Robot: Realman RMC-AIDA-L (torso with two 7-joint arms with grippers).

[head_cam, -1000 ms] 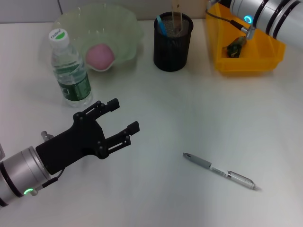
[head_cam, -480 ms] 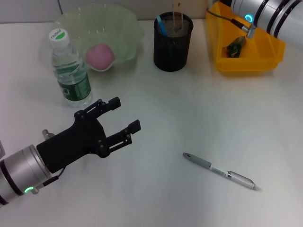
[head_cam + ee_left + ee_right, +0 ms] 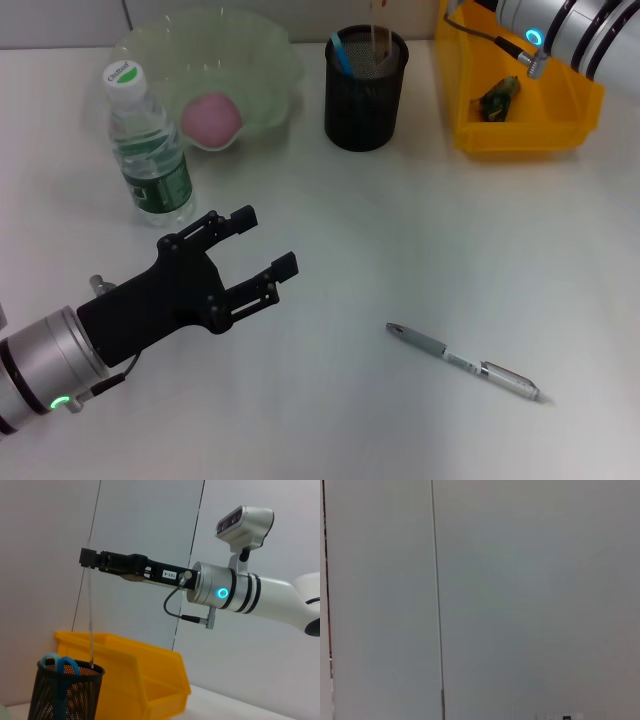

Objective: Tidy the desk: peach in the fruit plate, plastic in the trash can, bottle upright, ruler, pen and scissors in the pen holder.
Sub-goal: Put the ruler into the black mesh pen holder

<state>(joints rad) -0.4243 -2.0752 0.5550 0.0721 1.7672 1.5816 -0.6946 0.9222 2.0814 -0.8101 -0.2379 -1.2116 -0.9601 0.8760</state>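
Observation:
A pink peach [image 3: 210, 118] lies in the pale green fruit plate [image 3: 265, 60]. The water bottle [image 3: 150, 150] stands upright beside it. The black mesh pen holder [image 3: 365, 100] holds blue-handled scissors [image 3: 340, 50]. In the left wrist view my right gripper [image 3: 88, 559] is shut on a clear ruler [image 3: 91, 620], which hangs straight down with its lower end inside the pen holder [image 3: 65, 695]. A silver pen [image 3: 465, 362] lies flat on the desk at the front right. My left gripper [image 3: 266, 240] hovers open and holds nothing, in front of the bottle. A green piece of plastic [image 3: 497, 97] lies in the yellow bin [image 3: 520, 140].
The yellow bin stands at the back right, just right of the pen holder. My right arm [image 3: 560, 25] reaches over it from the right. The right wrist view shows only a grey wall.
My right arm has shifted slightly to the right and towards the top edge of the head view. The left gripper has barely moved.

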